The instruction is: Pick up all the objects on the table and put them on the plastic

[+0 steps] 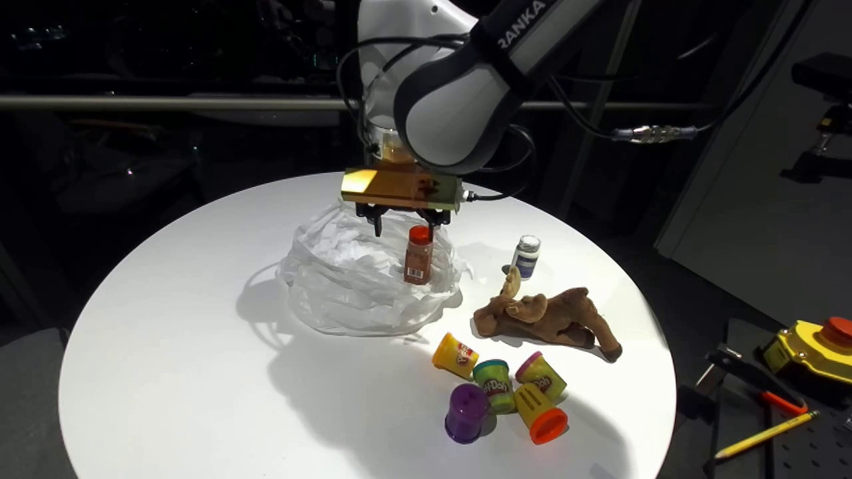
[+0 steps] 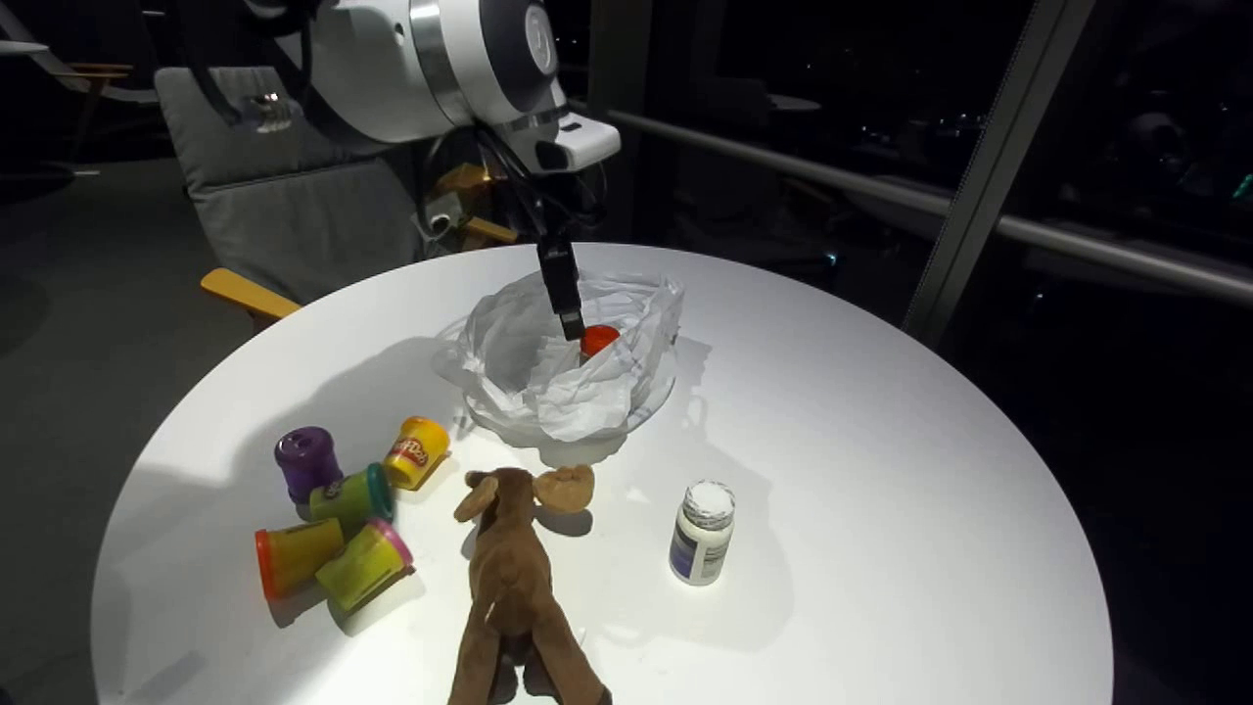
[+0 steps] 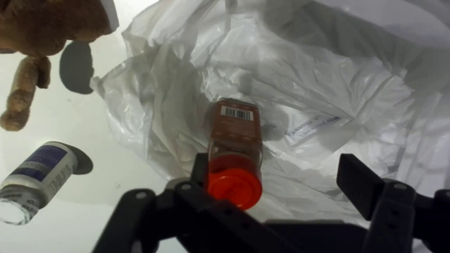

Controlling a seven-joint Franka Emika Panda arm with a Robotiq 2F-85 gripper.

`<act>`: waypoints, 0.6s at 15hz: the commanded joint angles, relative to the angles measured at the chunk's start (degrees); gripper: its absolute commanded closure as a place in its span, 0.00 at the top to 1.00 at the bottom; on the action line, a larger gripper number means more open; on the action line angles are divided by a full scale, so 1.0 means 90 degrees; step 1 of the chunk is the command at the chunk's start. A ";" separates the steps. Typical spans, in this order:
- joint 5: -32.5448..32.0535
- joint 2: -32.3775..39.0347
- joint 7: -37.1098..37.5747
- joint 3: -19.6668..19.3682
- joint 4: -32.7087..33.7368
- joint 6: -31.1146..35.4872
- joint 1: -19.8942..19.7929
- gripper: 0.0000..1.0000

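Note:
A crumpled white plastic bag lies on the round table. A red-capped bottle stands in it; its cap shows in an exterior view. My gripper is open above the bag. In the wrist view, one finger is beside the bottle and the other is well apart; contact cannot be told. A white bottle stands beside the bag. A brown plush moose lies on the table. Several Play-Doh tubs lie near it: purple, yellow, green, pink-lidded, orange-lidded.
The round white table has a curved edge all round. A grey chair with wooden arms stands behind it. A black side stand with a yellow and red stop button and a pencil is beside the table.

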 commanded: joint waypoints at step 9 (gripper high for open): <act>0.0967 -0.3200 -0.3360 0.1330 -0.3260 -0.0709 -0.0163 1.00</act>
